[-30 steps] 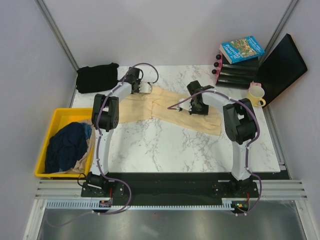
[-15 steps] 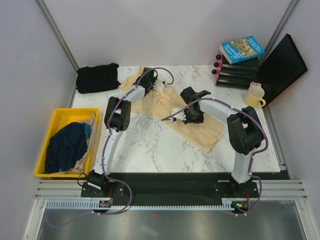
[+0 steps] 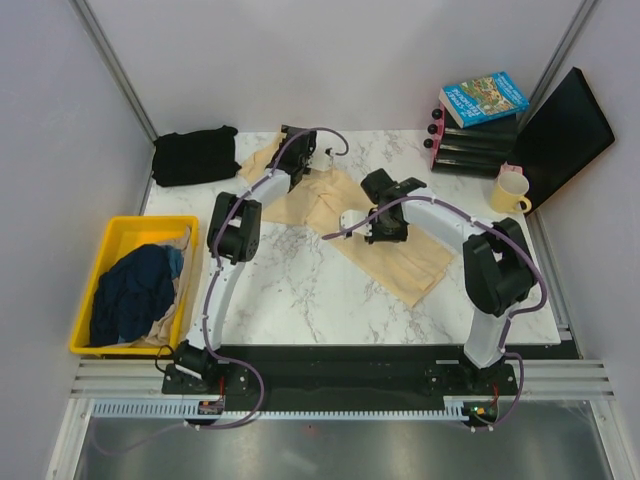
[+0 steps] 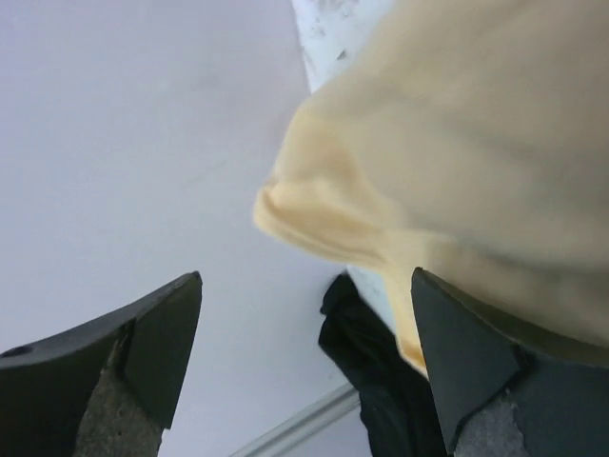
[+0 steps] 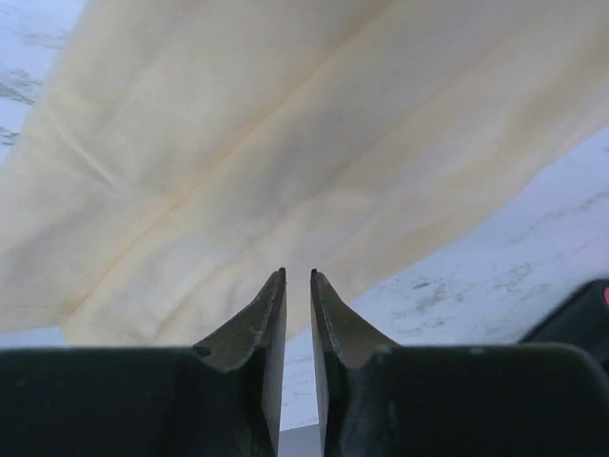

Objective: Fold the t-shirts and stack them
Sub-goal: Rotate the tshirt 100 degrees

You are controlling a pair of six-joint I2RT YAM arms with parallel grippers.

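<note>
The large cream-yellow t-shirt (image 3: 400, 262) lies rumpled across the marble table, running from the back left to the right middle. My left gripper (image 3: 322, 165) hovers over its back part, open wide with nothing between the fingers. In the left wrist view that gripper (image 4: 304, 276) faces a bunched cream fold (image 4: 457, 143) and the black t-shirt (image 4: 381, 381). My right gripper (image 3: 378, 232) sits over the shirt's middle. The right wrist view shows its jaws (image 5: 297, 271) a narrow gap apart and empty, with cream cloth (image 5: 285, 143) just beyond. The black t-shirt (image 3: 195, 155) sits folded at the back left corner.
A yellow bin (image 3: 150, 222) at the table's left holds a dark navy t-shirt (image 3: 130, 290). At the back right stand a yellow mug (image 3: 510, 190), black boxes (image 3: 475, 150) with books (image 3: 483, 98) on top, and a leaning black panel (image 3: 565, 135).
My left gripper carried the shirt's left part back and to the right, then opened and let it go. My right gripper shifted slightly left and its jaws parted off the cloth.
</note>
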